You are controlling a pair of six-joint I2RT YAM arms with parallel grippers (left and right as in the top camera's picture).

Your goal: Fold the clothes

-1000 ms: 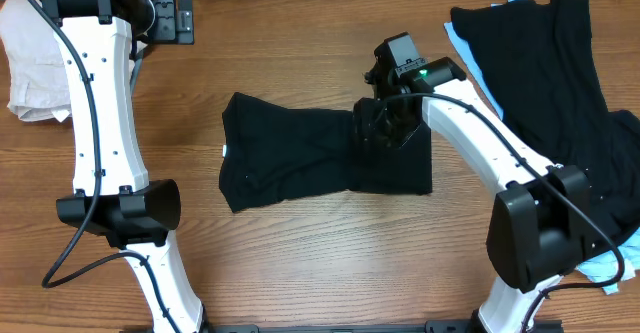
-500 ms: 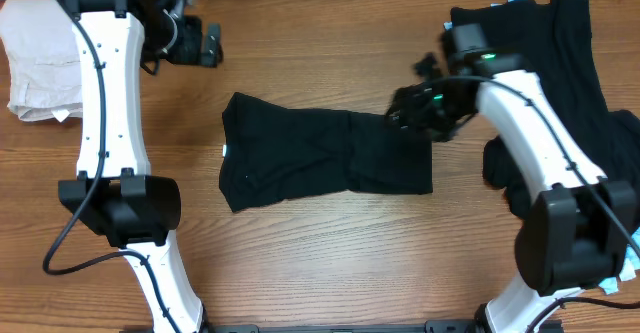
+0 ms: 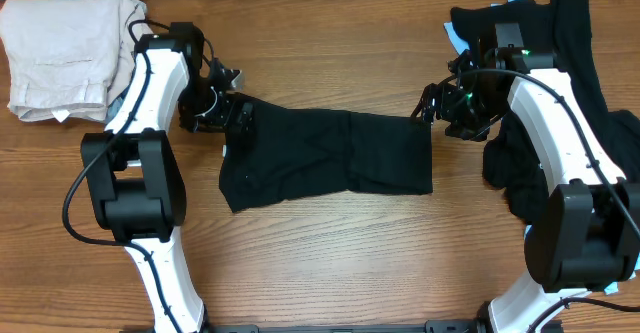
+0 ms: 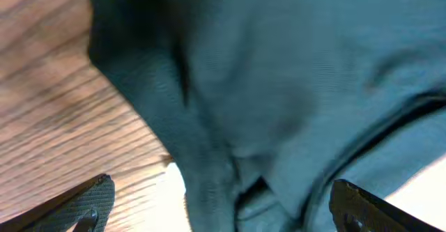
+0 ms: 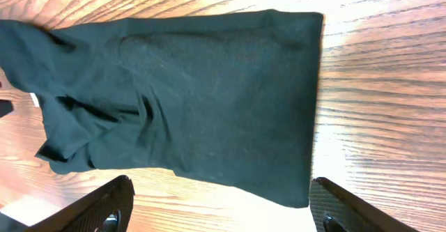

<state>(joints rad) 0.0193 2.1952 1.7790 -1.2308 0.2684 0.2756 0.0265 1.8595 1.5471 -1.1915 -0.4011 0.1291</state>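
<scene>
A black garment [image 3: 325, 158], partly folded, lies flat in the middle of the wooden table. My left gripper [image 3: 234, 118] is open at the garment's upper left corner, its fingers spread over the dark cloth [image 4: 279, 86] close below. My right gripper [image 3: 432, 115] is open and empty just above the garment's upper right corner; its wrist view shows the folded garment [image 5: 188, 99] lying untouched between and beyond its fingers.
A folded white garment [image 3: 65, 53] lies at the back left. A pile of black clothes [image 3: 560, 83] over a light blue piece [image 3: 605, 268] covers the right side of the table [image 3: 330, 263].
My right gripper has let go of the garment's middle and moved to its upper right corner. My left arm has swung down from the back left to the garment's upper left corner.
</scene>
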